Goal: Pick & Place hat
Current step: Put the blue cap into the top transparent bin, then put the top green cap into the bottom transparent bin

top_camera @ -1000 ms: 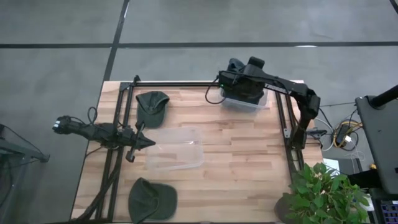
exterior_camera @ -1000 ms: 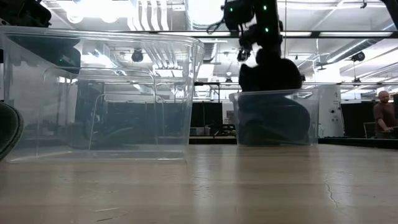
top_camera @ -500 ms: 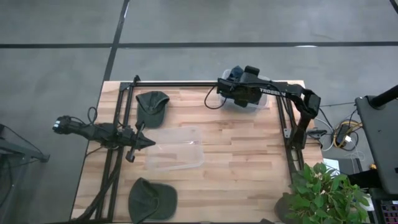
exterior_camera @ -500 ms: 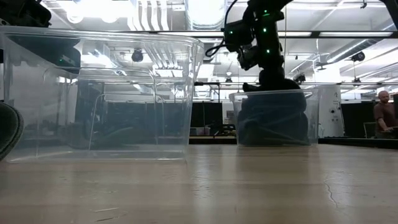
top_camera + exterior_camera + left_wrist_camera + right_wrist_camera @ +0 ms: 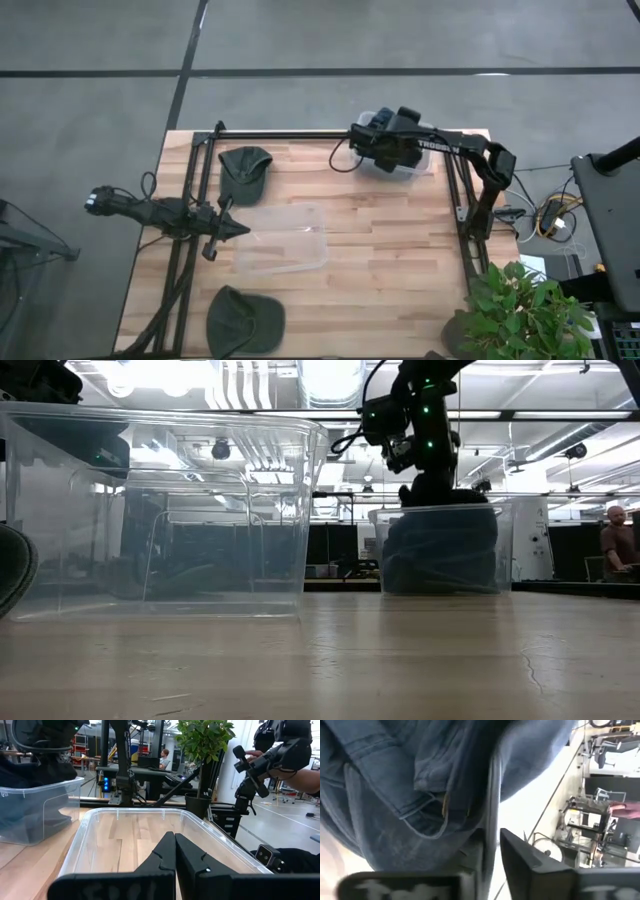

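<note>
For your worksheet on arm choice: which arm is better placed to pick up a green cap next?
Probably the left. Its tool waits shut between both green caps, while the right tool is over the far bin holding blue hats.

Both arms matte black, slim tubular links. Right arm (image 5: 455,143) has white lettering on the forearm, green LEDs at the wrist, looped black cable. Left arm (image 5: 150,209): black cable, pointed black fingers (image 5: 165,857).

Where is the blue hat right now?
In the high view, the blue hat sits in the small clear bin at the table's far right, under the right gripper.
</note>
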